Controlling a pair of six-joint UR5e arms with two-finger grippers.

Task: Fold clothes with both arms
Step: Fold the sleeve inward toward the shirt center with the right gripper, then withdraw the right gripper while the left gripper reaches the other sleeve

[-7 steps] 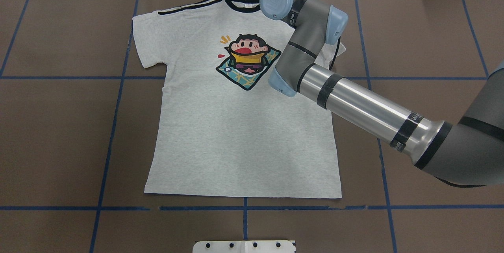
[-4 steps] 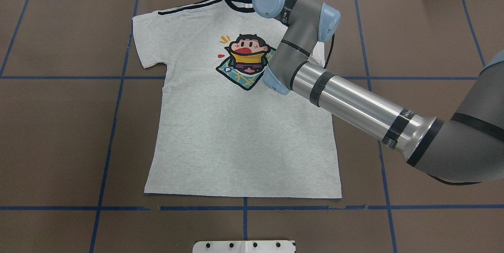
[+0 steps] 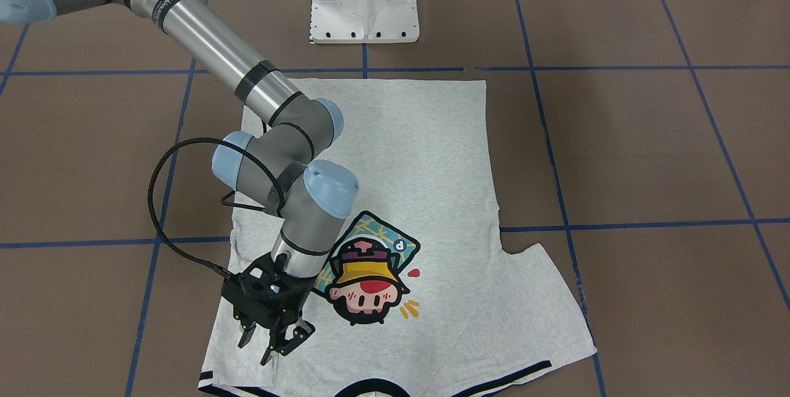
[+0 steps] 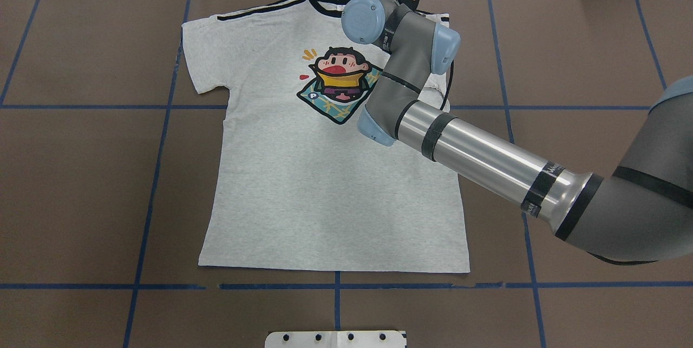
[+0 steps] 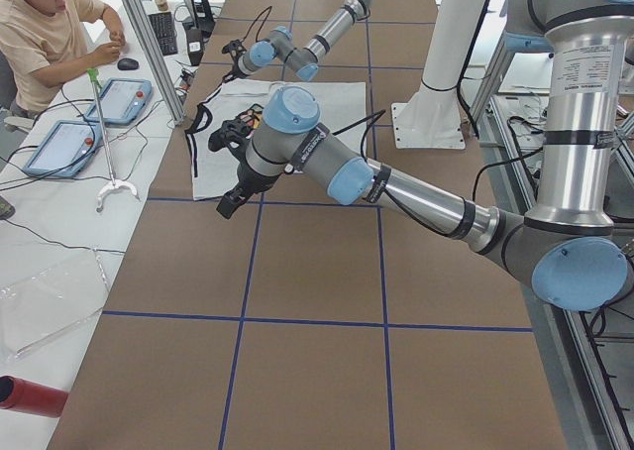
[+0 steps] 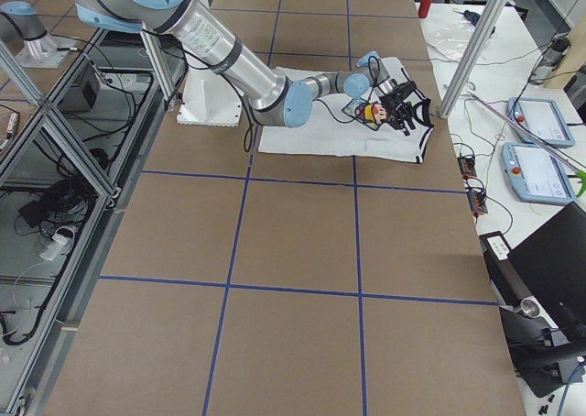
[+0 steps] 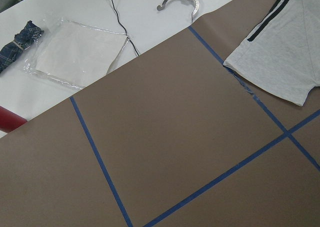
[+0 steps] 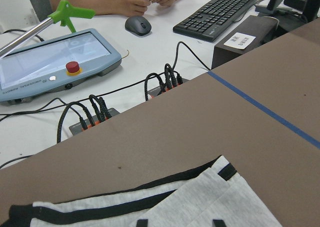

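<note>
Front-facing view: the T-shirt (image 3: 407,156) lies flat and face up on the brown table (image 3: 617,137). Its long axis runs from the hem, near the white pedestal (image 3: 364,2), to the collar on the side far from the robot. The cartoon print (image 3: 367,289) has its head toward the collar. The sleeve on the robot's right is folded in over the shoulder. The right gripper (image 3: 271,341) hangs just above it, its 2 fingers spread with nothing between them.

Overhead view: the right arm (image 4: 487,153) reaches across the shirt's right side, and the black collar (image 4: 319,6) points away from the robot.

Left side view: the left arm (image 5: 396,187) holds the left gripper (image 5: 230,202) over bare table, apart from the shirt. I cannot tell how wide its jaws stand.

Right side view: the right gripper (image 6: 403,114) is over the shirt's collar end.

Left wrist view: the spread sleeve (image 7: 285,52) shows at the right. On the white bench a clear plastic bag (image 7: 75,54) holds something pale that I cannot make out.

Right wrist view: the striped shoulder (image 8: 200,202) lies at the near edge, with a keyboard (image 8: 215,12) beyond the table
</note>
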